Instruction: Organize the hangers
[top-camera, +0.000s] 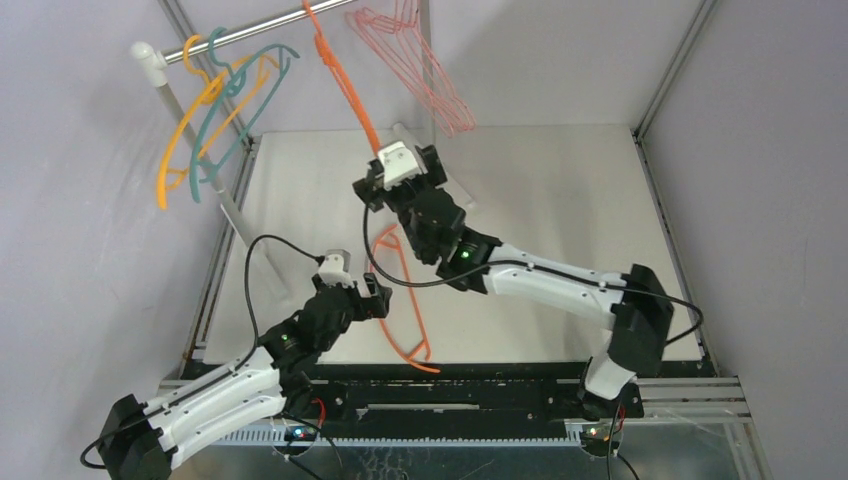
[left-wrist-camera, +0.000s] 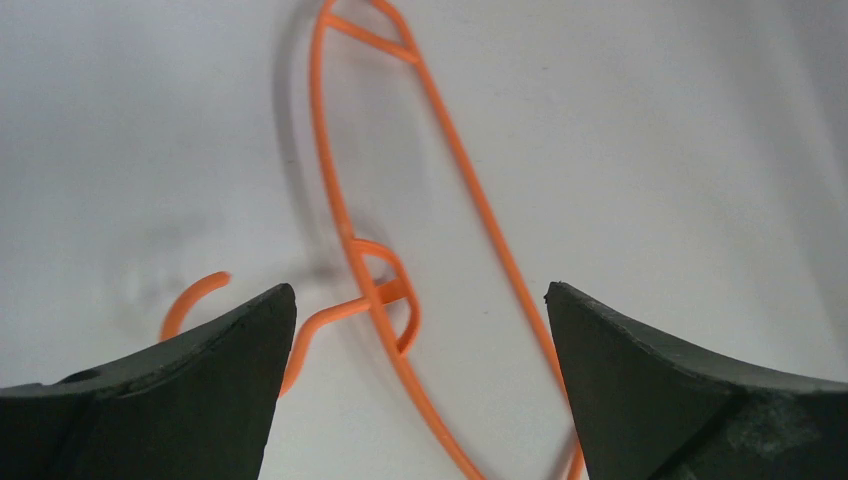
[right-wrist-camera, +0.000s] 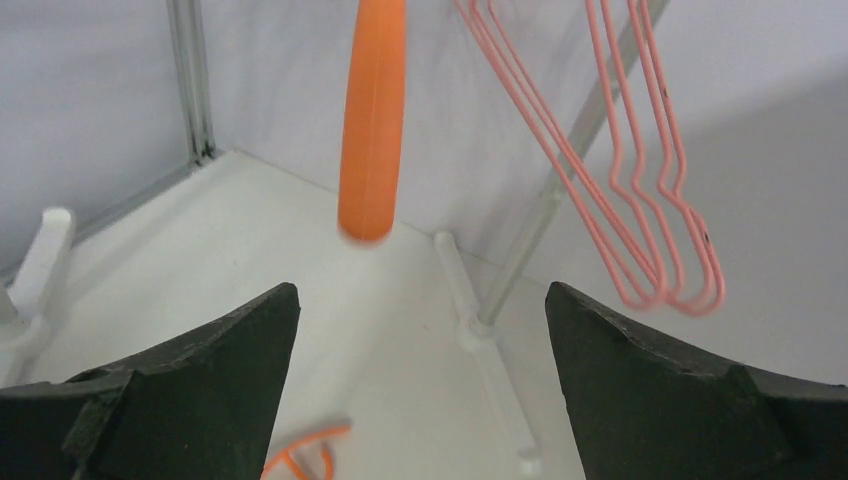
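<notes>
One bright orange hanger (top-camera: 405, 300) lies flat on the white table. My left gripper (top-camera: 375, 295) hovers over it, open and empty; in the left wrist view the hanger's neck (left-wrist-camera: 380, 290) lies between the spread jaws of the gripper (left-wrist-camera: 420, 330). A second orange hanger (top-camera: 345, 80) hangs from the rail, its lower end just in front of my right gripper (top-camera: 398, 172). That gripper (right-wrist-camera: 420, 330) is open and empty, with the hanging orange hanger (right-wrist-camera: 372, 120) above and between its jaws. Pink hangers (top-camera: 415, 60) hang at the rail's right. Yellow-orange (top-camera: 180, 130) and teal (top-camera: 225, 120) hangers hang at its left.
The silver rail (top-camera: 260, 30) runs along the back on white posts (top-camera: 160, 75). A slanted post and white foot (right-wrist-camera: 480, 330) stand ahead of the right gripper. Grey walls and metal frame edges (top-camera: 665, 80) close in the table.
</notes>
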